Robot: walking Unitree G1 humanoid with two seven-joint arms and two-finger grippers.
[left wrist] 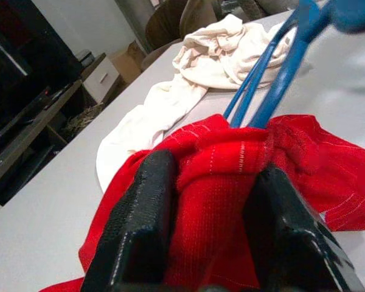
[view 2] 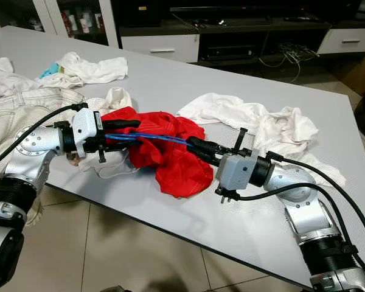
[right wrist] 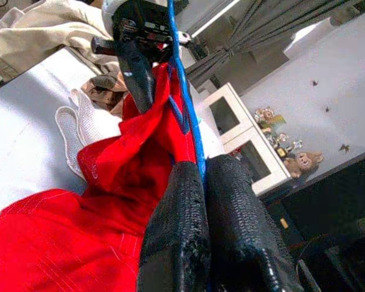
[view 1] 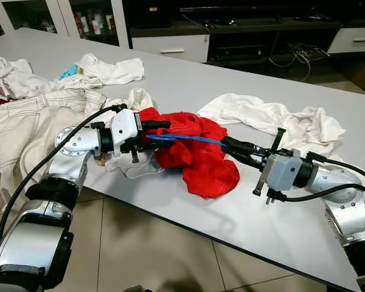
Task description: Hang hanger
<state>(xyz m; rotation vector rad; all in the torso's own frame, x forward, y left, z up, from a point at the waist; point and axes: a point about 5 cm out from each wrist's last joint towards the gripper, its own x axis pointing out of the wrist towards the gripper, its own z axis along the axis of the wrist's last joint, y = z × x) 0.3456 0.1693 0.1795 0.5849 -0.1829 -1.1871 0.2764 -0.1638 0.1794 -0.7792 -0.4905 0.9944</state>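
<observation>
On the grey desk [view 1: 188, 91] in front of you lie several garments: a red garment [view 1: 198, 149] near the middle, a white cloth [view 1: 274, 118] spread beyond it toward your right, pale jeans [view 1: 24, 121] hanging over the near left edge, and more white clothes [view 1: 106, 70] further back on the left. Tiled floor [view 1: 146, 249] shows below the desk edge, and behind the desk stands a dark low TV unit [view 1: 255, 36] with white drawers and loose cables.

Your left gripper [view 1: 155, 135] sits at the left side of the red garment, its jaws parted a little and clamped around a bunched fold of the red fabric. Your right gripper [view 1: 234, 149] reaches in from the right, jaws pressed together on the end of the blue hanger [view 1: 185, 139]. The hanger runs between the two grippers, lifted just above the desk, with its left part buried in the red fabric.

The left wrist view gives you what the head views do not: the fold of red cloth wedged between the two black fingers [left wrist: 140, 225], and the blue hanger arms rising out of the cloth just past them. The right wrist view shows the thin blue rod of the hanger pinched between the fingers [right wrist: 176, 237], and a white cabinet [right wrist: 243, 140] with small figurines against the far wall.
</observation>
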